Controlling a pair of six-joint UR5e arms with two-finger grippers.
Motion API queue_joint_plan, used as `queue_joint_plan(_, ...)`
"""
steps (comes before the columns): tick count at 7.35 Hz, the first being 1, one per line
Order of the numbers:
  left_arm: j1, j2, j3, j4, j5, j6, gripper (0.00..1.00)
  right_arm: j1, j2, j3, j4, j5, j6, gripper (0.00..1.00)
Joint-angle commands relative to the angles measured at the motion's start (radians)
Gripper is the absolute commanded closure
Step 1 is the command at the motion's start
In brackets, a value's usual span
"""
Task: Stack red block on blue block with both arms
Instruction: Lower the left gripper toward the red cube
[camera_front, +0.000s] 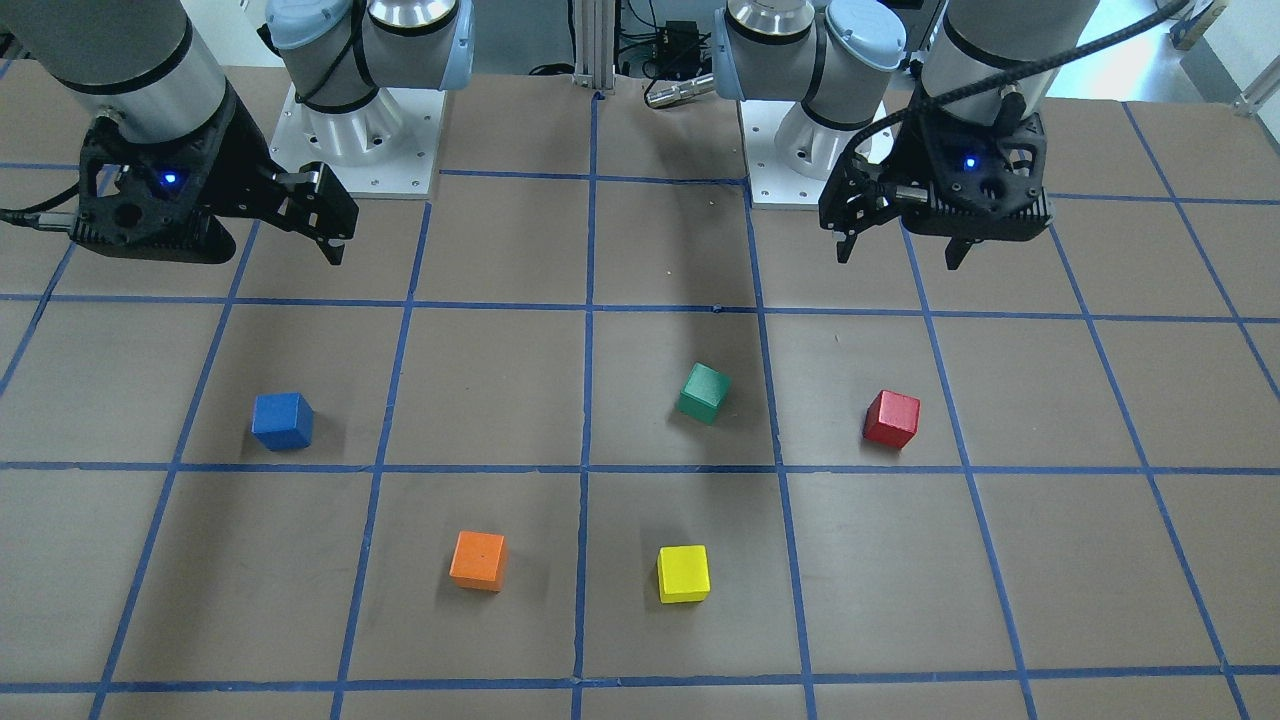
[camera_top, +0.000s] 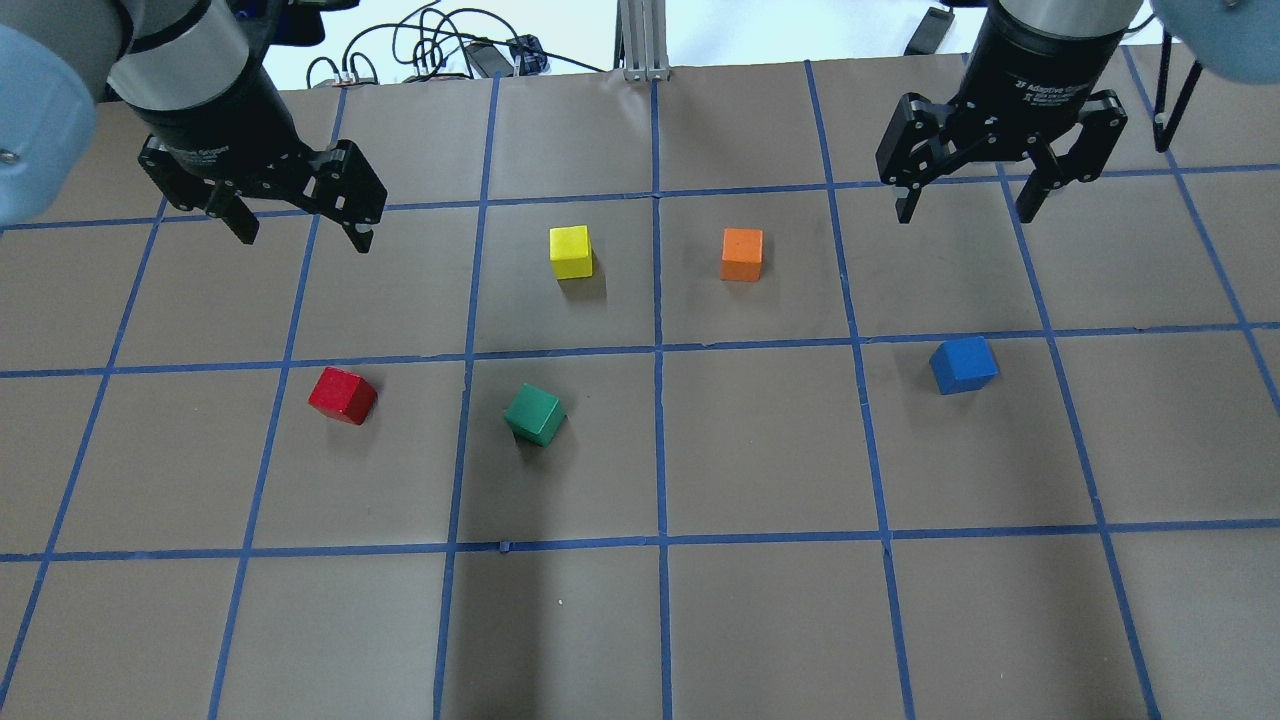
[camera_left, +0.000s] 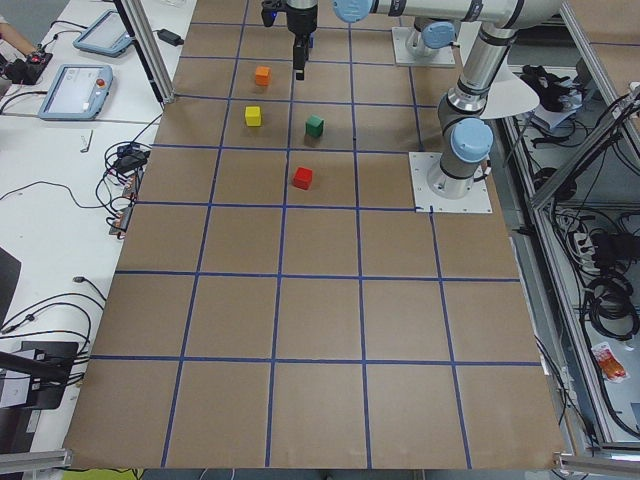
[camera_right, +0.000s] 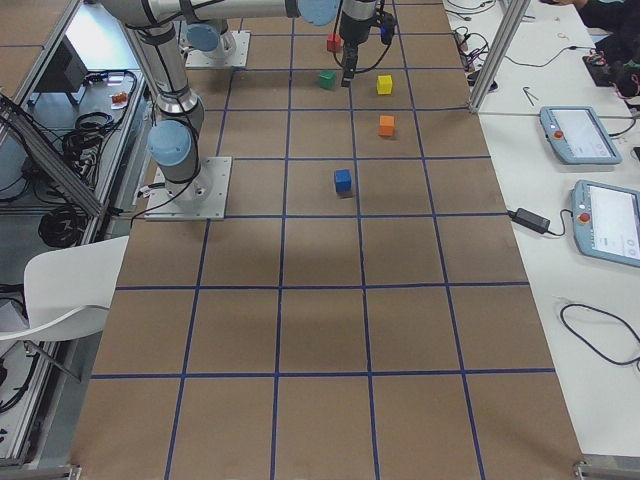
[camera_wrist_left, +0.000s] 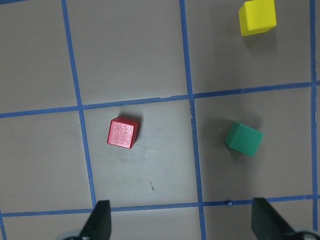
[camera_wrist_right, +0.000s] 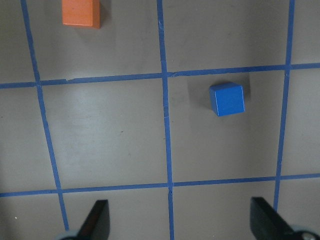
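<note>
Over the table (camera_top: 760, 450), left gripper (camera_top: 303, 238): wide open, empty, well off the red block (camera_top: 342, 395), which sits skewed.
right gripper (camera_top: 967, 213): also wide, empty.
blue block (camera_top: 963, 365): far across, right side.
risk: jaws could clip a corner, block spins away.

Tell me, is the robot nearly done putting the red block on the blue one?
Not started yet. Done: nothing; the red block and the blue block sit far apart on the table. In hand: nothing; the left tool and right tool hang open and empty. Still to do: grab red, stack it on blue.
</note>
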Motion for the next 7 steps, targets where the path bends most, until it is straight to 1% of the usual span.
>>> queue_joint_plan(1, 0.113, -0.030, -0.108, 0.112, -0.035, 0.105, 0.00, 0.000, -0.018, 0.038, -0.015, 0.000, -0.001, 0.00)
queue_joint_plan(3, 0.141, -0.040, -0.226, 0.212, -0.036, 0.223, 0.00, 0.000, -0.025, 0.049, -0.023, 0.000, -0.001, 0.00)
queue_joint_plan(5, 0.173, -0.060, -0.403, 0.422, -0.022, 0.312, 0.00, 0.000, -0.029, 0.063, -0.029, 0.000, -0.001, 0.00)
queue_joint_plan(6, 0.219, -0.071, -0.482, 0.541, -0.024, 0.369, 0.00, 0.000, -0.030, 0.064, -0.029, -0.002, -0.001, 0.00)
queue_joint_plan(7, 0.243, -0.079, -0.536, 0.632, -0.030, 0.415, 0.00, 0.000, -0.030, 0.064, -0.029, -0.002, -0.001, 0.00)
